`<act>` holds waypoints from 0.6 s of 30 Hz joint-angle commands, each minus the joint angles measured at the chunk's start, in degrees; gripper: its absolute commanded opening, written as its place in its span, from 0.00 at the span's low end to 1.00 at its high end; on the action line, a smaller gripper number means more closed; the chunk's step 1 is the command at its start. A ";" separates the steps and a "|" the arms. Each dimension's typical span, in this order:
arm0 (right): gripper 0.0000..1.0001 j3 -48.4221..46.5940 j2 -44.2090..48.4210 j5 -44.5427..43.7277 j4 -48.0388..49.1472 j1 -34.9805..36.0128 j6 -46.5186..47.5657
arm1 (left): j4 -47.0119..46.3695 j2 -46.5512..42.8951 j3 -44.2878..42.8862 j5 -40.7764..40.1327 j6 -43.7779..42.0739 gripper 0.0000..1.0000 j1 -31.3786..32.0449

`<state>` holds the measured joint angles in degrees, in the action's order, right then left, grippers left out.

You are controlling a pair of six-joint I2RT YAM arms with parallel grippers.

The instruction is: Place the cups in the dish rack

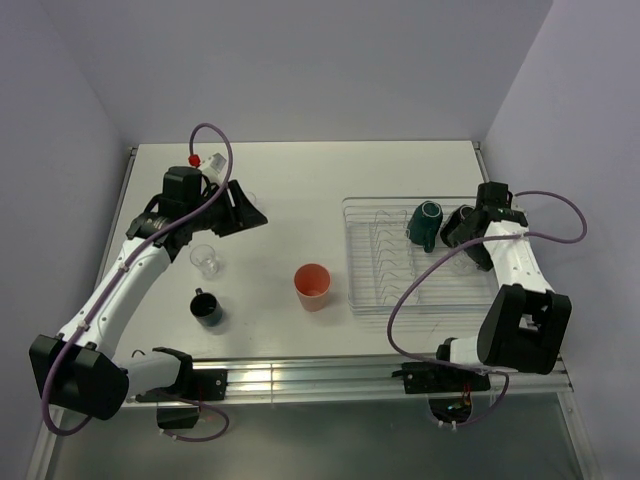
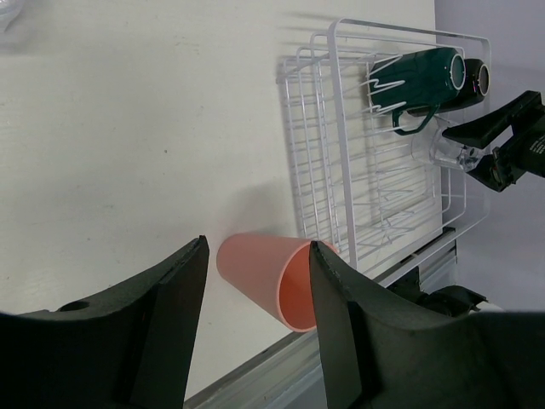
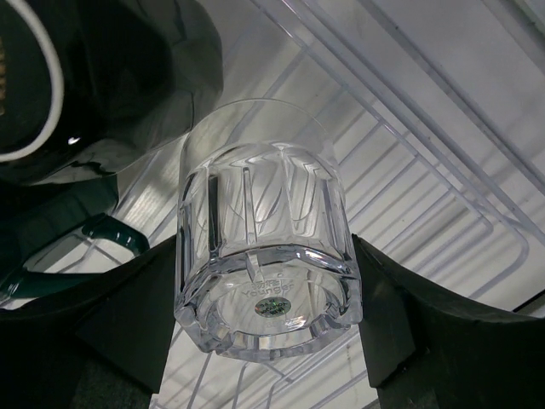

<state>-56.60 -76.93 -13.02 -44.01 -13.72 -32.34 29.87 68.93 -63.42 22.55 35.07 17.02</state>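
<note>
The dish rack [image 1: 372,292] stands at the right. In it lie a dark green mug [image 1: 425,224] and a cream-lined dark mug [image 1: 458,222]. My right gripper [image 1: 468,246] is over the rack, shut on a clear glass tumbler [image 3: 264,239] with its base toward the wrist camera; the fingers [image 3: 128,315] press both its sides. The salmon-orange cup [image 1: 313,286] stands mid-table; it also shows in the left wrist view [image 2: 260,273]. A black mug [image 1: 207,307] and a clear tumbler [image 1: 207,260] stand at the left. My left gripper [image 1: 245,212] is open and empty, raised at the far left.
The rack [image 2: 328,128] shows in the left wrist view with the green mug [image 2: 417,77], the cream-lined mug [image 2: 477,79] and the held tumbler [image 2: 444,152]. A metal rail [image 1: 330,375] runs along the table's near edge. Walls close in on three sides.
</note>
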 commanded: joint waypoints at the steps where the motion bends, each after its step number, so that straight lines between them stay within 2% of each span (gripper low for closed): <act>1: 0.00 0.09 -1.12 1.50 4.19 -1.14 -0.71 | -1.22 -0.81 -0.04 -0.66 -1.41 0.56 0.12; 10: 0.03 -0.53 -4.64 0.71 5.16 -2.37 -0.71 | -1.22 0.24 -0.30 -0.75 -1.23 0.56 0.12; 15: 0.13 0.26 -5.08 0.89 5.95 -2.46 -0.62 | -1.39 0.24 -0.04 -0.84 -0.97 0.56 0.12; 16: 0.26 0.35 -5.08 1.06 6.13 -2.46 -0.62 | -1.39 0.24 -0.04 -0.84 -0.97 0.56 0.12; 18: 0.32 0.52 -4.73 1.33 6.22 -2.46 -0.36 | -1.48 0.33 -0.13 -0.84 -0.97 0.56 0.12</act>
<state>-56.55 -81.25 -11.75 -39.90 -15.75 -32.32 29.87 69.23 -63.31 22.48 35.05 17.02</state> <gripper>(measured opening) 0.787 0.566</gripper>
